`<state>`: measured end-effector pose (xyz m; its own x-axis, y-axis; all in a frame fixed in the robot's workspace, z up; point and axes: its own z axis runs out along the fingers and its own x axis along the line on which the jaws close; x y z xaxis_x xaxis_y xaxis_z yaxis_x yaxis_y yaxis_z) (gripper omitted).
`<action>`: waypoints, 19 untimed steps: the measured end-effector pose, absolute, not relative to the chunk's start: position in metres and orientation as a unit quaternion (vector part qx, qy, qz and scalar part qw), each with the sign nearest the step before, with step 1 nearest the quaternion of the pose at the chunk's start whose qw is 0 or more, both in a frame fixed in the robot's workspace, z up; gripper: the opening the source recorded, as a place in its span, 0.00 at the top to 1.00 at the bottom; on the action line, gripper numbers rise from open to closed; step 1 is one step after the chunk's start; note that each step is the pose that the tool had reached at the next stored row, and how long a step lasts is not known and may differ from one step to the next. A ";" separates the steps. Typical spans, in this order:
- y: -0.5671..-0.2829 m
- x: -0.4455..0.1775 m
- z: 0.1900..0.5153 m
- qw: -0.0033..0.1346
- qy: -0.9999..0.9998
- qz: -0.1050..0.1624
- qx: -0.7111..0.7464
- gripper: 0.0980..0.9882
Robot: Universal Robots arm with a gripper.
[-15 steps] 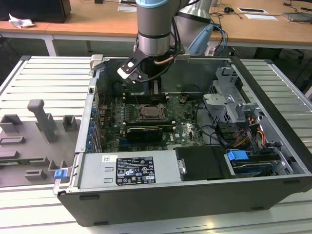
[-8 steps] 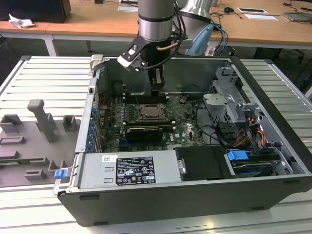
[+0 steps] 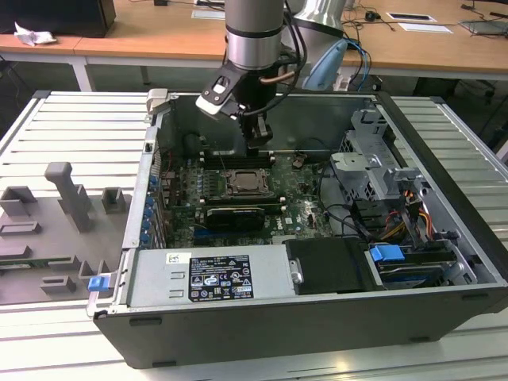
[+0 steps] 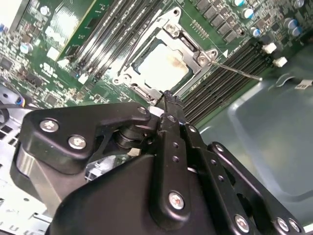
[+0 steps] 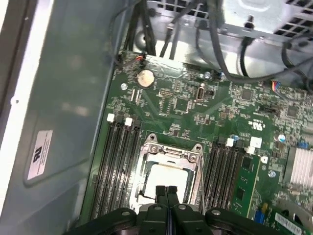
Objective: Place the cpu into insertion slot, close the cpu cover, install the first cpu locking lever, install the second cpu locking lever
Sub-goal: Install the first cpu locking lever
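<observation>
Silvery-grey against green: shows the cpu (image 4: pixel 164 66) lying flat inside the insertion slot (image 3: pixel 246 195), near the middle of an open computer case (image 3: pixel 444 238) on a slatted grey table (image 3: pixel 48 119). Shows the cpu cover (image 4: pixel 193 46) down around the cpu, framing its pale face through the cut-out centre. Catches a thin metal lever (image 4: pixel 237 70) jutting from one corner of that frame out over the black memory slots (image 5: pixel 120 161); cannot tell whether latched. Finds the gripper (image 3: pixel 257 145) of the lone arm hanging just behind the insertion slot as seen in the exterior view, black fingers (image 5: pixel 160 195) pressed tight together, grasping nothing, tips close to the cpu cover's rim in both wrist views; contact not discernible. Takes in a round coin battery (image 5: pixel 145 77) farther along the motherboard (image 5: pixel 186 105), with dark cables (image 5: pixel 242 51) trailing past a perforated metal cage (image 5: pixel 274 19). Places a grey power supply (image 3: pixel 214 278) along the case's near wall in the exterior view, and grey moulded fixtures (image 3: pixel 71 194) on the table toward the exterior view's left, well apart from the insertion slot.
</observation>
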<state>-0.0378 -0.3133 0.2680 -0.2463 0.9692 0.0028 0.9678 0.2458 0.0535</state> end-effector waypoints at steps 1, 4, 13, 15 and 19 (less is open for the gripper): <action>-0.313 -0.038 0.268 0.015 0.795 0.022 0.606 0.99; -0.313 -0.038 0.268 0.014 0.812 0.023 0.582 0.99; -0.314 -0.038 0.268 0.012 0.866 0.024 0.500 0.99; -0.316 -0.039 0.268 0.012 0.867 0.024 0.497 0.99; -0.320 -0.039 0.268 0.012 0.877 0.024 0.481 0.99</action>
<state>-0.0393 -0.3198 0.2679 -0.5379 0.8430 0.0027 0.8419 0.5370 0.0536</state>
